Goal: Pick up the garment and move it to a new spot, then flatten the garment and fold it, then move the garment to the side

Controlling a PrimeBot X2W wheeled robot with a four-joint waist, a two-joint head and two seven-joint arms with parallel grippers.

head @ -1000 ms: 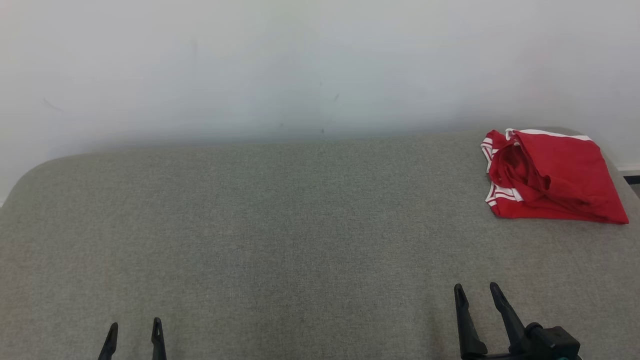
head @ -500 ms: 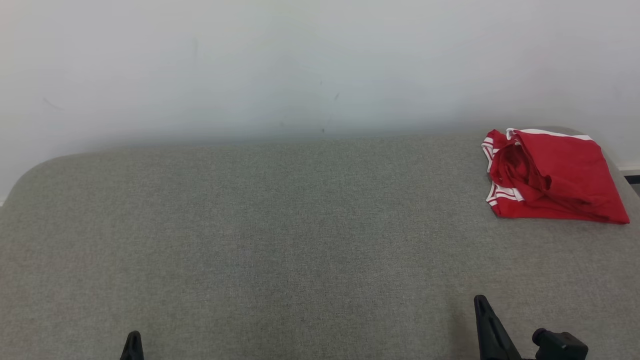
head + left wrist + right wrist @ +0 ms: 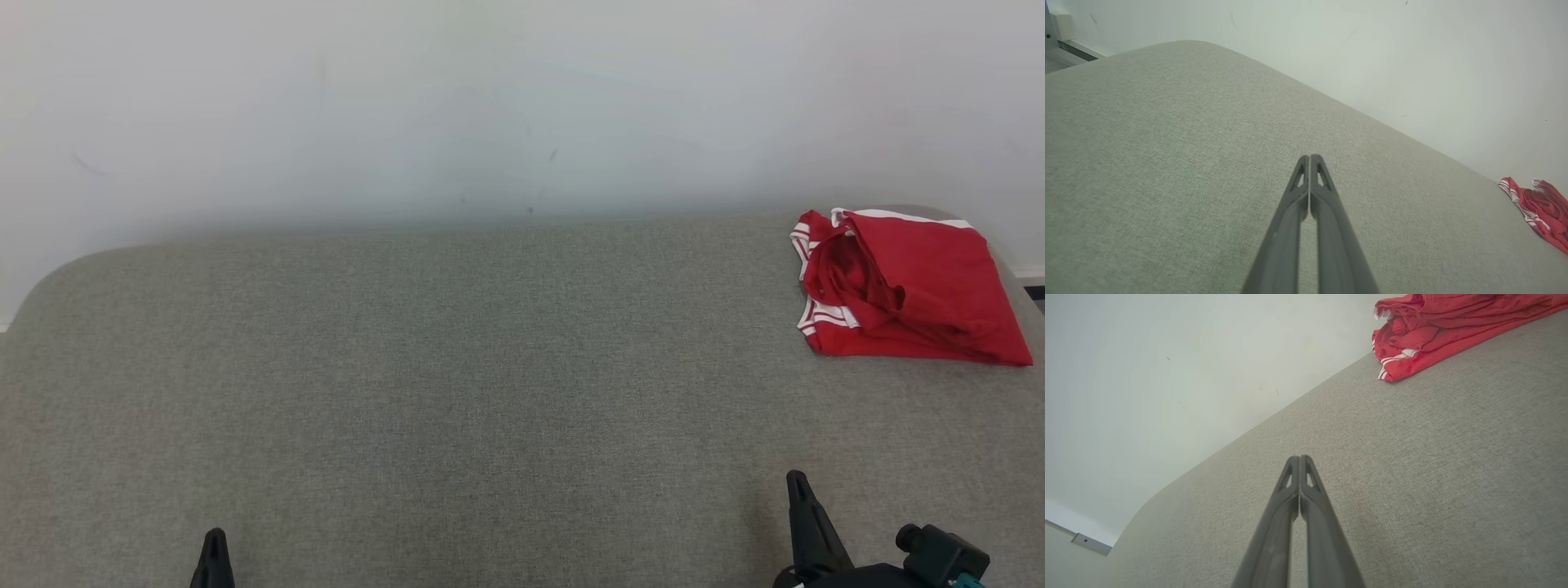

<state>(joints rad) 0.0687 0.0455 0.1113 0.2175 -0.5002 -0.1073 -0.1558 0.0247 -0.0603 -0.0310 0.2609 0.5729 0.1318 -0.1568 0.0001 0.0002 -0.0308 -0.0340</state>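
Left side: the left gripper (image 3: pixel 214 562) enters the head view at the lower left edge, where one dark pointed tip is visible above the counter (image 3: pixel 490 367). In the left wrist view its two long fingers (image 3: pixel 1327 212) are pressed together along their tips, with a narrow slit between the shafts lower down. Nothing is held. The fingers point across bare grey fabric toward the rounded far edge of the counter.

Centre: the counter is covered in grey woven fabric and has rounded far corners. A plain white wall (image 3: pixel 490 106) with a few faint dark marks stands directly behind it.

Right side: the right gripper (image 3: pixel 798 490) rises from the lower right edge of the head view, tilted slightly to the left, with its dark wrist hardware beside it. In the right wrist view its fingers (image 3: pixel 1314 506) are likewise closed tip to tip and hold nothing.

Far right: the garment (image 3: pixel 914 286), red with white stripe trim, lies folded in a loose, bunched stack on the far right corner of the counter, near the wall. It is well apart from both grippers; the right gripper is the nearer one.
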